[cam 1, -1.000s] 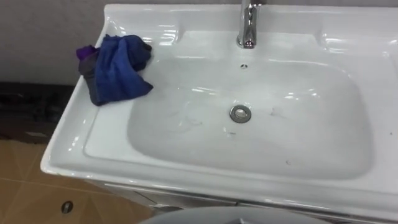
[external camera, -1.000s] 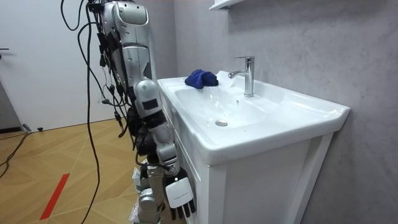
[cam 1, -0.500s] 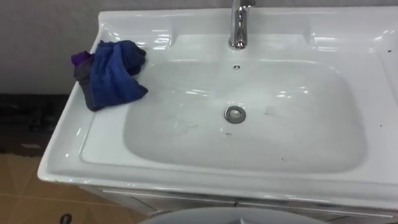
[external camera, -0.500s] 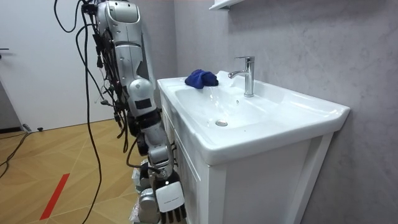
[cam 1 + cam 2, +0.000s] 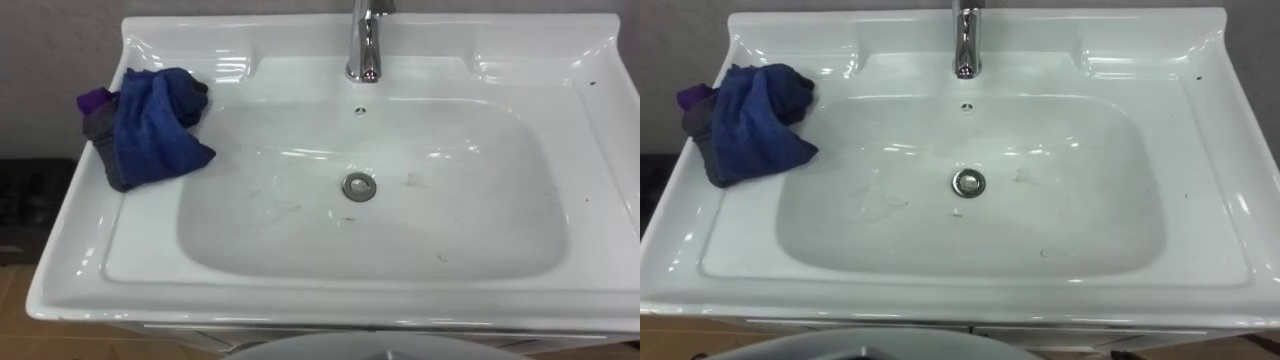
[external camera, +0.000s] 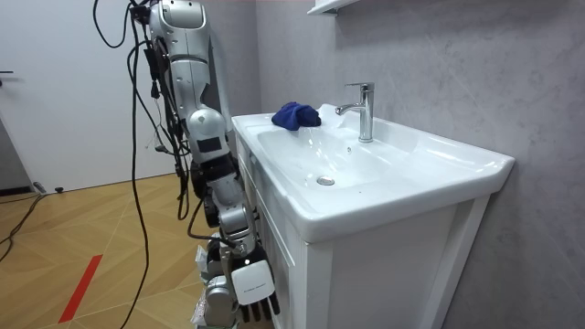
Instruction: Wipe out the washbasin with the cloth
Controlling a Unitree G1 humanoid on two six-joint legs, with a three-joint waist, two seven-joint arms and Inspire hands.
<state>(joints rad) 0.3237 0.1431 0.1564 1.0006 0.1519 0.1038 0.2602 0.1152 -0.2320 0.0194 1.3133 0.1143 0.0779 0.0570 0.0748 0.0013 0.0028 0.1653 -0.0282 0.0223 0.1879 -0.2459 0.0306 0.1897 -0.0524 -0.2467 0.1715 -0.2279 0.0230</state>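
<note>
A white basin [image 5: 90,250] lies right below me, and its bowl is dry-looking with a few faint marks near the drain [image 5: 359,185]. A crumpled blue cloth [image 5: 148,125] with a purple edge rests on the basin's back left corner, partly over the rim of the bowl. In the room view I stand against the front of the basin cabinet. My right hand [image 6: 253,284] hangs low beside the cabinet with relaxed fingers and holds nothing.
A chrome tap [image 5: 365,45] stands at the middle of the basin's back ledge. A grey wall [image 6: 439,64] rises behind the basin, with a shelf edge [image 6: 334,5] above it. Wooden floor [image 6: 82,238] spreads to the room view's left.
The eye view has shifted, so the camera moved and the basin now sits more centred. My right arm has swung slightly beside the cabinet. The cloth has not moved.
</note>
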